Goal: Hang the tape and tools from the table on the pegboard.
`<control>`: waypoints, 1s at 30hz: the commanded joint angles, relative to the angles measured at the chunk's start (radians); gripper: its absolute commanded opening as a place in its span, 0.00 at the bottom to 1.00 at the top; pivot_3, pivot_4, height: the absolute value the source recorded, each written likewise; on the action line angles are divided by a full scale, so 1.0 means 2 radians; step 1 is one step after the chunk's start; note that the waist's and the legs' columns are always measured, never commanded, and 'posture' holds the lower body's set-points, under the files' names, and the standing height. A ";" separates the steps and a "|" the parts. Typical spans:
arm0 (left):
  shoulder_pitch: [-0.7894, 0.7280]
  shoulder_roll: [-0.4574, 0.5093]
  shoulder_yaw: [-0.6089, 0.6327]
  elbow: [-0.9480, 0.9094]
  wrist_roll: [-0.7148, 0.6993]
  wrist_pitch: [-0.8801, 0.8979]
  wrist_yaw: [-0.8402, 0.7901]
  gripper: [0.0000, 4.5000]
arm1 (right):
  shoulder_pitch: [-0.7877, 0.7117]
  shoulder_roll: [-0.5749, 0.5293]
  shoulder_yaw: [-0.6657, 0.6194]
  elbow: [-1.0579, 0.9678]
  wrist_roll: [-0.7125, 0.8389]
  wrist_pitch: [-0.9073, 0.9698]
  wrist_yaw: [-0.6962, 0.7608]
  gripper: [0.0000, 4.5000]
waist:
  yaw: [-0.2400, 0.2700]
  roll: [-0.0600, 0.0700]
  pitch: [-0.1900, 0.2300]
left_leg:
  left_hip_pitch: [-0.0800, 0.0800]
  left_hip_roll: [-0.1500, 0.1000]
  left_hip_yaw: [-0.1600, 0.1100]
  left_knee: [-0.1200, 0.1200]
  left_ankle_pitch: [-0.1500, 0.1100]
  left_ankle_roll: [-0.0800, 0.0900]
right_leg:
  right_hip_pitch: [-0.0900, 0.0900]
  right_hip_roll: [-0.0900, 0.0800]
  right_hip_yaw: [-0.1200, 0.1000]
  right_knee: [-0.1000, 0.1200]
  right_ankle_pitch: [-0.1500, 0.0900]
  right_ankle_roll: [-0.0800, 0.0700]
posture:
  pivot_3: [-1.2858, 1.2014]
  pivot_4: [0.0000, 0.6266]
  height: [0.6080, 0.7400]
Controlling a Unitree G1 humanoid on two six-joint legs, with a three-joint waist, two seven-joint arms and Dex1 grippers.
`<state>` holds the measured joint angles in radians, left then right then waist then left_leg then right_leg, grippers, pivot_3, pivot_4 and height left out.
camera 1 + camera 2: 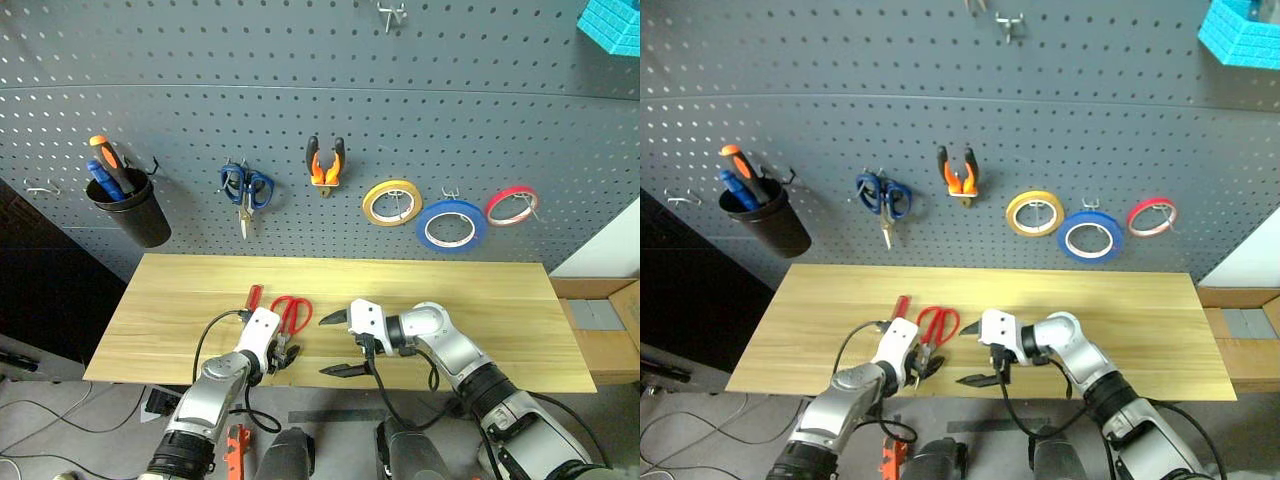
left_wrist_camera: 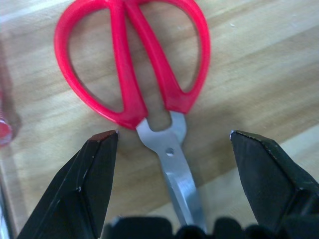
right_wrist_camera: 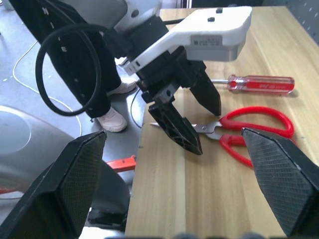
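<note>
Desk point(image 1: 480, 300), light wood: red scissors point(image 1: 292, 312) lying flat, screwdriver point(image 1: 254, 297) just beside them. Left end effector point(image 3: 192, 122): fingers spread, straddling the scissor blades at the pivot, gripping nothing. Right end effector point(image 1: 335, 344): wide open, empty, near the scissors. Pegboard point(image 1: 300, 80): pliers point(image 1: 325, 163) and blue tape point(image 1: 451, 223) hanging.

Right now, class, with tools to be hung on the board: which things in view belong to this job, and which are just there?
Job:
- red-handled scissors, on light wooden table
- red translucent-handled screwdriver, beside them
- dark grey pegboard
- orange-and-black pliers, blue tape ring, already hung

Just there:
- blue-handled scissors
- yellow tape roll, red tape roll
- black cup
</note>
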<state>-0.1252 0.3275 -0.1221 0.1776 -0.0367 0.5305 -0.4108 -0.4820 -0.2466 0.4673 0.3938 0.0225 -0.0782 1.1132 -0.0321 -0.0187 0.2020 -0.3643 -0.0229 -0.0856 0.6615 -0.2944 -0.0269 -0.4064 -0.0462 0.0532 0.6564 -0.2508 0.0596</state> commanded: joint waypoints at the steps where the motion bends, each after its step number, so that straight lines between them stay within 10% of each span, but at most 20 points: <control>1: 0.003 -0.004 -0.001 0.023 0.002 0.011 0.000 0.85 | -0.005 0.003 -0.009 -0.009 0.007 -0.004 0.002 1.00 | 0.000 0.000 0.000 | 0.000 0.000 0.000 0.000 0.000 0.000 | 0.000 0.000 0.000 0.000 0.000 0.000 | 0.53 0.35 1.00; 9: 0.002 -0.002 -0.002 0.013 -0.001 0.029 -0.004 0.73 | -0.005 0.004 -0.012 -0.009 0.005 -0.004 0.001 1.00 | 0.000 0.000 0.000 | 0.000 0.000 -0.001 0.000 0.000 0.000 | 0.000 -0.001 -0.003 0.000 0.000 0.000 | 0.52 0.34 1.00; 16: -0.002 -0.004 0.004 0.011 -0.002 0.031 -0.002 0.21 | -0.009 0.004 -0.014 -0.003 0.004 -0.008 0.001 1.00 | 0.000 0.000 0.000 | 0.000 -0.001 -0.001 0.000 0.000 0.000 | 0.000 -0.003 -0.004 0.000 0.000 0.000 | 0.53 0.33 1.00; 30: 0.019 0.004 0.016 -0.040 0.003 0.019 0.008 0.21 | -0.017 0.001 -0.015 0.006 0.005 -0.017 0.008 1.00 | 0.000 0.000 0.000 | 0.000 -0.001 -0.002 0.000 0.000 0.000 | 0.001 -0.003 -0.005 0.000 0.000 0.000 | 0.53 0.28 1.00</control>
<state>-0.1119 0.3257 -0.0981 0.1470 -0.0374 0.5652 -0.4023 -0.5006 -0.2447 0.4531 0.4178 0.0222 -0.0944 1.1184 -0.0323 -0.0183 0.2021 -0.3646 -0.0244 -0.0895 0.6611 -0.2941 -0.0276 -0.4054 -0.0530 0.0438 0.6555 -0.2512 0.0589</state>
